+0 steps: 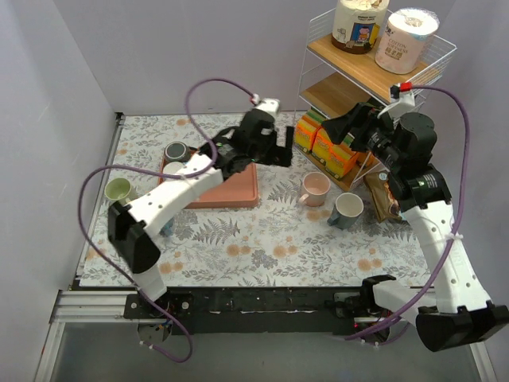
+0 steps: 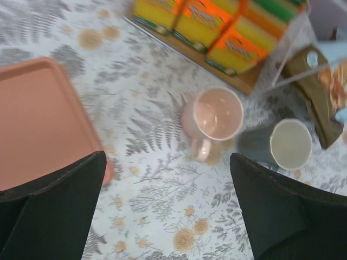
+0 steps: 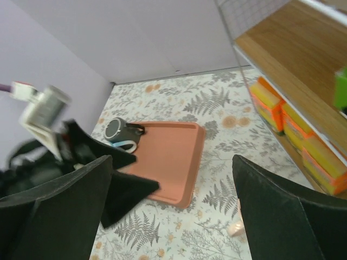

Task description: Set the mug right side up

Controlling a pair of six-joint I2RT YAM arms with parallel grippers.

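Left gripper (image 2: 168, 189) spread wide, empty, with the upright pink mug (image 2: 214, 116) just ahead. Right gripper (image 3: 173, 206) also spread wide, empty. Floral tablecloth (image 2: 135, 135) below, lilac wall (image 3: 135, 32) beyond.

Glossy ceramic pink mug (image 2: 214, 114), matt plastic tray (image 2: 38, 119), smooth wooden shelf (image 3: 293, 59).

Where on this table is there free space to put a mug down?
Free: the wide near strip of cloth in front of the tray, and the tray's bare right half. Crowded: beside the shelf, where the pink mug and grey-blue mug stand close.
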